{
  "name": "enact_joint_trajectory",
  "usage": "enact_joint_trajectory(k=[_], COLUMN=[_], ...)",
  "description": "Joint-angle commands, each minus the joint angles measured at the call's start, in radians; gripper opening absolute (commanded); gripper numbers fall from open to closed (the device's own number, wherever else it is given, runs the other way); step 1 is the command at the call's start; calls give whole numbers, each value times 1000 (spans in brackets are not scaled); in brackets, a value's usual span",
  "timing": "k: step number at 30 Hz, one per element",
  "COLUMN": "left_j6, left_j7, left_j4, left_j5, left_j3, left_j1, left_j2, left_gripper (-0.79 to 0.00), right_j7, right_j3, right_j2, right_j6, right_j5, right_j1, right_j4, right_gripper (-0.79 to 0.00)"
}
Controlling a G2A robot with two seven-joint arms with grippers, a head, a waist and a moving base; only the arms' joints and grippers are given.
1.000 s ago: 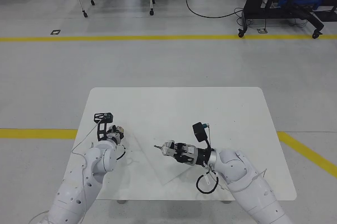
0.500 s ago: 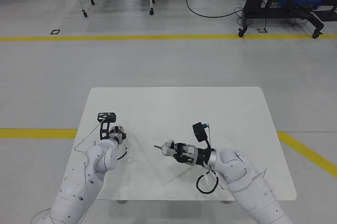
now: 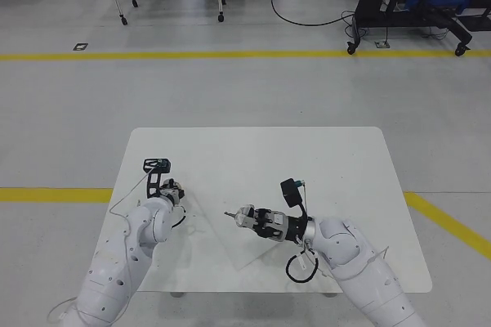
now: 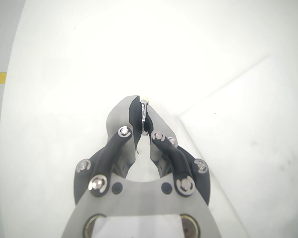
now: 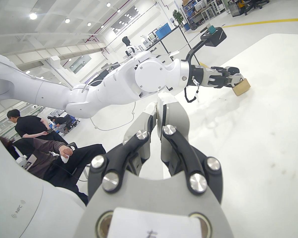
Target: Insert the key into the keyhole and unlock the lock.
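Brass lock (image 5: pixel 242 86) is being pinched by left gripper (image 4: pixel 142 108), key (image 3: pixel 229 215) by right gripper (image 5: pixel 157 112); lock is likely risking pivoting during insertion.

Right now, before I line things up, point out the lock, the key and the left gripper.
lock (image 5: pixel 241 87): right wrist view, on the brass body's side face.
key (image 3: pixel 229 215): top view, on its thin protruding tip.
left gripper (image 4: pixel 142 107): left wrist view, midway between its shut fingertips.
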Motion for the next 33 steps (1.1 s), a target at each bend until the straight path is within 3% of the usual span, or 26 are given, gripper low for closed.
enact_joint_trajectory(k=[1,5,8,11,14,19,22,33], left_j6=[-2,-14,-68,-188,-334,-566,-628,-636], left_j7=[-2,2,68,187,226,146,71,66], left_j4=[-7,-19,-60,-119,-129,-60,-14,-19], left_j5=[4,20,-51,-330,-618,-1058,-1245,-1222], left_j3=[-6,-13,-38,-124,-197,-260,-273,-271], left_j1=[6,15,38,104,169,222,228,232], left_j2=[0,1,-1,-7,-11,-20,-24,-22], left_gripper=[-785,-785,-785,-785,-785,-785,-785,-785], right_j7=[0,0,0,0,0,0,0,-6], right_j3=[0,0,0,0,0,0,0,1], right_j2=[0,0,0,0,0,0,0,0], right_j6=[0,0,0,0,0,0,0,7], right_j5=[0,0,0,0,0,0,0,1], right_j1=[0,0,0,0,0,0,0,-2], right_j4=[0,0,0,0,0,0,0,-1], right_gripper=[-785,-785,-785,-785,-785,-785,-785,-785])
